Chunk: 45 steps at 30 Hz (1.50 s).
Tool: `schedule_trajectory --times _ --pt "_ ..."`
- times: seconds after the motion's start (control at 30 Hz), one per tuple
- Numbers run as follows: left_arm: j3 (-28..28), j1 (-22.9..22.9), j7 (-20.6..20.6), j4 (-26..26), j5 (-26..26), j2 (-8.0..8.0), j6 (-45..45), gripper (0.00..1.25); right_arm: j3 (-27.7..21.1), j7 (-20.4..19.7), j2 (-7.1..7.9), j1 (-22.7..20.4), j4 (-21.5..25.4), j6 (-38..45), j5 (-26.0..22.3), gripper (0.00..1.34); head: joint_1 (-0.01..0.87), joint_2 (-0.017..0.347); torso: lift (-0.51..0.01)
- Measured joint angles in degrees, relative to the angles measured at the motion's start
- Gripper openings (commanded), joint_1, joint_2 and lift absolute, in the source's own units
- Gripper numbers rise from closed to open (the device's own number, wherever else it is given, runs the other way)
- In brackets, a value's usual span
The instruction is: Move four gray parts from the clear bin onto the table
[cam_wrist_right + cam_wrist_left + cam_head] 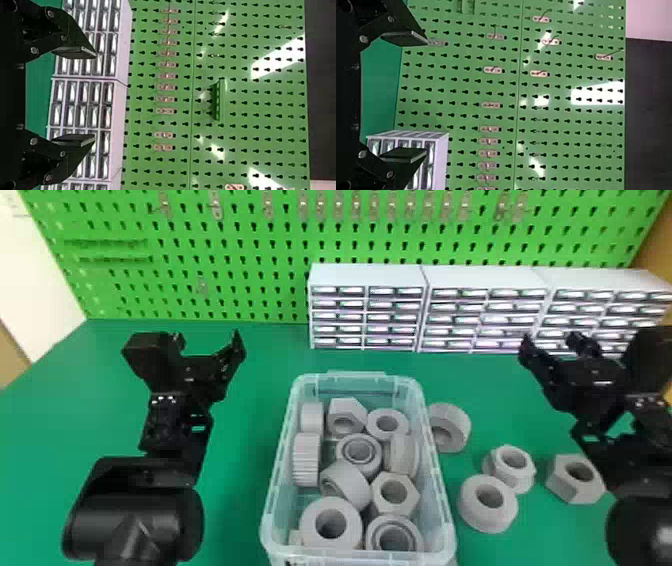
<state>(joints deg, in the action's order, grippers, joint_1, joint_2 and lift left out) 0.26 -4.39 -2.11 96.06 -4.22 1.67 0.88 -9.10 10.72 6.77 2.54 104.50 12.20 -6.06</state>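
Observation:
The clear bin (444,510) stands at the front middle of the table, holding several gray parts, among them a gray hex nut (407,493) and a thick gray ring (309,510). To its right on the table lie a gray part (457,420), a flanged gray nut (525,475), a round gray part (502,515) and a gray hex nut (565,485). My left gripper (209,342), also in its wrist view (404,97), is open left of the bin, above the table. My right gripper (552,342), open in its wrist view (75,95), hangs above the right side, beyond the loose parts.
White drawer cabinets (367,277) line the table's back from the middle to the right. Behind them rises a green pegboard (240,255) with small metal hooks. Green table surface (265,360) shows between the left arm and the bin.

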Motion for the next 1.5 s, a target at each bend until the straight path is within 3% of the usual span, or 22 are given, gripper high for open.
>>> schedule_trajectory --times 1.0,1.5 --pt "-0.3 -0.3 0.0 -0.1 0.4 0.0 0.4 0.96 1.4 0.0 0.57 0.6 -0.9 0.1 0.4 0.82 0.693 0.072 -0.052" --pt "-0.6 -0.6 0.0 -0.1 -0.2 0.02 0.4 0.96 0.8 0.0 -0.19 1.1 -0.9 0.0 0.2 0.82 0.693 0.072 -0.052"
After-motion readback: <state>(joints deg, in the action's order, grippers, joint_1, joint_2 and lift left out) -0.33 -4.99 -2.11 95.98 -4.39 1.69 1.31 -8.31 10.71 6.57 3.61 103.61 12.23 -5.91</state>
